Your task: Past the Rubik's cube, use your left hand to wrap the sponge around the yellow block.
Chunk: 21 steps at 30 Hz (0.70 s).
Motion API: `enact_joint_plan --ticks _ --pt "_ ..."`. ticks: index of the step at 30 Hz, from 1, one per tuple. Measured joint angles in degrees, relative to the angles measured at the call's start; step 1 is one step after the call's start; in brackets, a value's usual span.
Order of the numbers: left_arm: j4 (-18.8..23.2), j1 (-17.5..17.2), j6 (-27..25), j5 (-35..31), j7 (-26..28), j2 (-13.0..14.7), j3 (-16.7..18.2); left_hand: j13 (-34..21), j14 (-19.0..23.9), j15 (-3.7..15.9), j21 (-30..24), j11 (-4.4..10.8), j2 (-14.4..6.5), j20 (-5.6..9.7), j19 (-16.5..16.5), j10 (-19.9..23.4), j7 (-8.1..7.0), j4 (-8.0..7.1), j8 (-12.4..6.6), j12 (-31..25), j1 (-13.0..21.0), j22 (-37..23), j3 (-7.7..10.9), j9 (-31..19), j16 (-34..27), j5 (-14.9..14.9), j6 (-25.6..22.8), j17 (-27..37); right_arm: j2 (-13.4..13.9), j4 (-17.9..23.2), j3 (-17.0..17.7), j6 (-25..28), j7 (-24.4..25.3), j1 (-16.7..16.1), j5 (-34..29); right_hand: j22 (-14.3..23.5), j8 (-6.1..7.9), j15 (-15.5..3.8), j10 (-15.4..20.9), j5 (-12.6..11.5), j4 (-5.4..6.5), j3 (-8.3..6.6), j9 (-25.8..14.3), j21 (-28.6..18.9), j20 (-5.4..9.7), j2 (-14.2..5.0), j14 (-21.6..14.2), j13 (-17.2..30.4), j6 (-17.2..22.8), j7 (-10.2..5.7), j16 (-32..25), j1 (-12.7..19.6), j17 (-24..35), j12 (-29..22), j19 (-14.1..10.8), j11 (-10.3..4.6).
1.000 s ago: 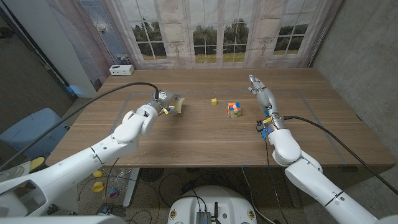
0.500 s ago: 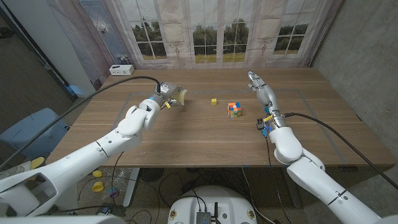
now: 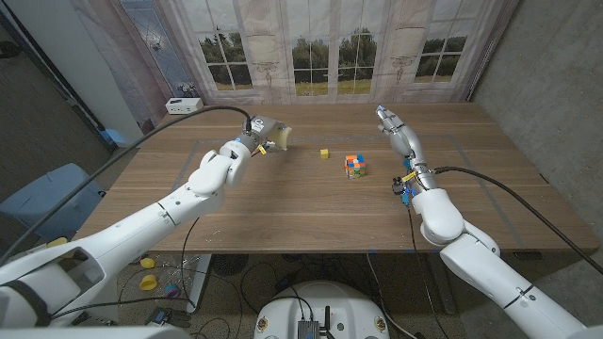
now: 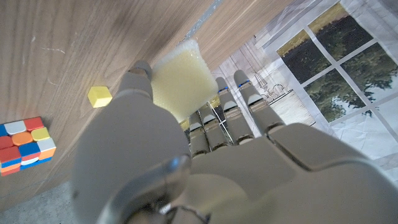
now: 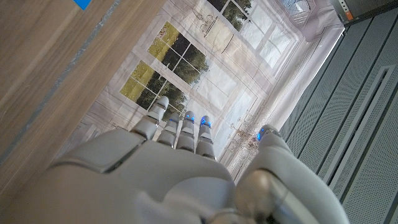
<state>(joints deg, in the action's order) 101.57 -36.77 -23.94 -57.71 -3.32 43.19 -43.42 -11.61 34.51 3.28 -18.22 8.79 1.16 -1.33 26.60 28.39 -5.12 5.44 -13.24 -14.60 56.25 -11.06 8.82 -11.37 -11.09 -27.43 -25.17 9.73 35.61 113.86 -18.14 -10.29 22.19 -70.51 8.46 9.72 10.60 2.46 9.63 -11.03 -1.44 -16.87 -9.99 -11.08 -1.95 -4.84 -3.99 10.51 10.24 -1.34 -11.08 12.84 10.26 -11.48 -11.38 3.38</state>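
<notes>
- Wooden table runs back to a curtained window wall; a small white box sits at its far left corner.
- Left hand holds the sponge: in the left wrist view the thumb presses one side of the pale yellow sponge and the fingers curl behind it.
- Sponge and hand are over the table's far left part, left of the block.
- Yellow block lies alone on the wood, apart from the sponge, just left of and slightly beyond the cube.
- In the left wrist view, the block sits near the cube, not touching.
- Right hand is to the right of the cube, fingers straight and side by side, holding nothing.
</notes>
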Motion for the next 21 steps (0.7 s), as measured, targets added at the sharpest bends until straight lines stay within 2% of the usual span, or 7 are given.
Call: enact_joint_plan --ticks 17,21 --pt "-2.7 3.7 0.9 -0.8 0.4 -2.5 -2.3 0.0 0.0 0.00 0.0 0.00 -0.2 0.00 0.0 0.0 0.00 -0.24 0.33 0.3 -0.2 0.0 -0.24 0.0 0.0 0.0 0.0 0.0 1.9 0.9 1.1 0.9 -1.6 0.7 0.6 0.0 0.00 0.21 0.0 0.0 0.01 0.00 0.0 0.0 0.00 0.00 -0.2 0.3 0.0 0.00 0.0 0.0 0.0 0.0 0.0 0.00" --pt "-4.4 5.4 1.4 -0.8 0.8 -3.8 -3.4 0.0 0.0 0.00 0.0 0.00 -0.2 0.00 0.0 0.0 0.00 -0.24 0.33 0.3 -0.2 0.0 -0.24 0.0 0.0 0.0 0.0 0.0 2.4 1.3 1.4 1.4 -2.1 0.7 0.9 0.0 0.00 0.21 0.0 0.0 0.01 0.00 0.0 0.0 0.00 0.00 -0.2 0.3 0.0 0.00 0.0 0.0 0.0 0.0 0.0 0.00"
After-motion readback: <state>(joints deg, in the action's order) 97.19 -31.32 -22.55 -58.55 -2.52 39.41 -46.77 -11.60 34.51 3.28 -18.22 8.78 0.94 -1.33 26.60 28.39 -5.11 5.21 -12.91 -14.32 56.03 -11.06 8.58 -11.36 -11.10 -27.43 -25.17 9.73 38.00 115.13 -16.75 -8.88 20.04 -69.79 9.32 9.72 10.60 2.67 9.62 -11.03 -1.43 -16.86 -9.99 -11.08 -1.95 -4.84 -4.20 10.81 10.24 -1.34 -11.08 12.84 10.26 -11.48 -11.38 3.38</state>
